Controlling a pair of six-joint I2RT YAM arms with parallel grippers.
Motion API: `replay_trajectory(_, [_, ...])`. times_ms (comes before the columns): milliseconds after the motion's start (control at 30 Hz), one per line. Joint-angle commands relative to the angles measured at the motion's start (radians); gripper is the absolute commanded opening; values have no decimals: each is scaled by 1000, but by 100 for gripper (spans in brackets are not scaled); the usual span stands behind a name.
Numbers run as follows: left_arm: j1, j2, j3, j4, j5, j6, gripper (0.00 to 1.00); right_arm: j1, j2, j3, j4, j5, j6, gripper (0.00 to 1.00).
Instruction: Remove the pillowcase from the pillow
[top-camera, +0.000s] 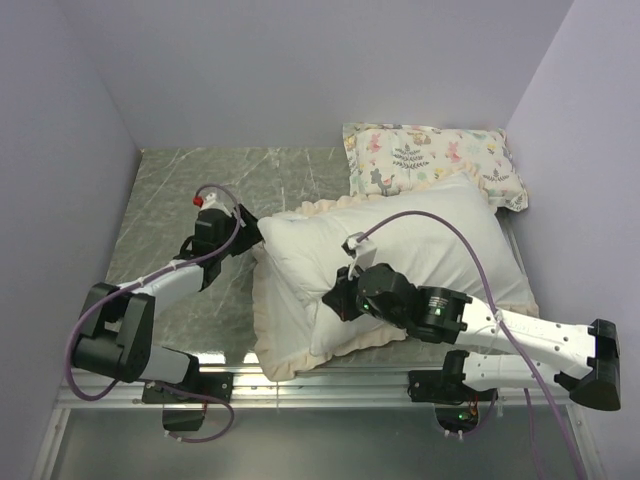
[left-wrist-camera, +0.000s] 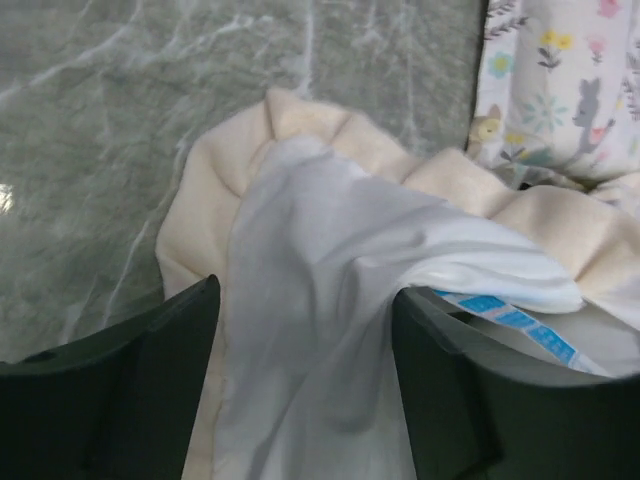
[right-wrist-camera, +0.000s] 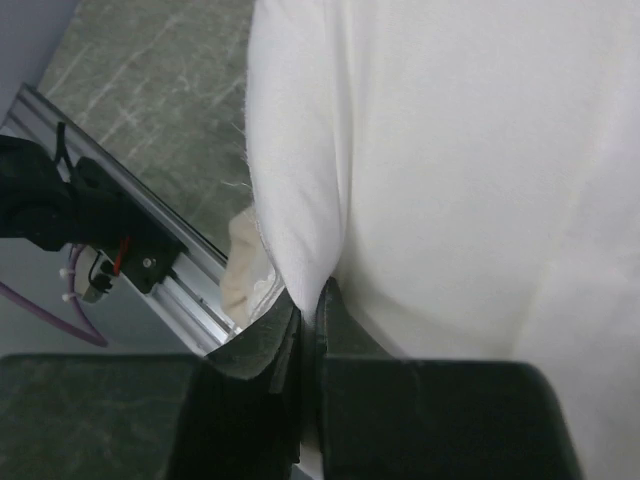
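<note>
The white pillow (top-camera: 420, 235) lies across the pillowcase, of which only the cream ruffled border (top-camera: 268, 335) shows along the left, far and near sides. My left gripper (top-camera: 250, 233) is at the pillow's far-left corner. In the left wrist view it (left-wrist-camera: 305, 385) is open, with thin white cloth (left-wrist-camera: 320, 290) draped between its fingers but not pinched. The ruffle (left-wrist-camera: 215, 170) is behind the cloth. My right gripper (top-camera: 337, 300) is shut on a white fold (right-wrist-camera: 300, 240) at the pillow's near-left edge. The pillowcase's grey outside is hidden.
A small animal-print pillow (top-camera: 430, 155) lies at the back right, against the wall. Grey marbled tabletop (top-camera: 190, 185) is bare to the left. An aluminium rail (top-camera: 330, 385) runs along the near edge. A blue-and-white label (left-wrist-camera: 505, 320) pokes out beside my left gripper's right finger.
</note>
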Motion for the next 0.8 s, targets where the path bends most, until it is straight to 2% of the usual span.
replay_trajectory(0, [28,-10,0,208,114,22,76,-22,27,129,67,-58,-50,0])
replay_trajectory(133, [29,-100,0,199,162,-2,83,-85,96,251,149,-185,-85,0])
replay_trajectory(233, [28,-218,0,120,78,-10,87,-176,155,310,175,-264,-85,0])
replay_trajectory(267, [28,-244,6,33,46,-12,89,-200,179,318,187,-308,-68,0])
replay_trajectory(367, [28,-342,27,-64,-29,-15,93,-263,234,353,224,-368,-51,0])
replay_trajectory(400, [28,-368,27,-97,-20,-15,99,-270,248,365,229,-374,-51,0])
replay_trajectory(567, [-18,-514,18,-183,18,-44,99,-289,382,505,249,-414,-41,0])
replay_trajectory(700, [-154,-597,-2,-229,-8,-45,99,-306,489,624,235,-440,-24,0])
replay_trajectory(767, [-182,-622,-3,-259,9,-45,99,-314,543,684,224,-442,-16,0])
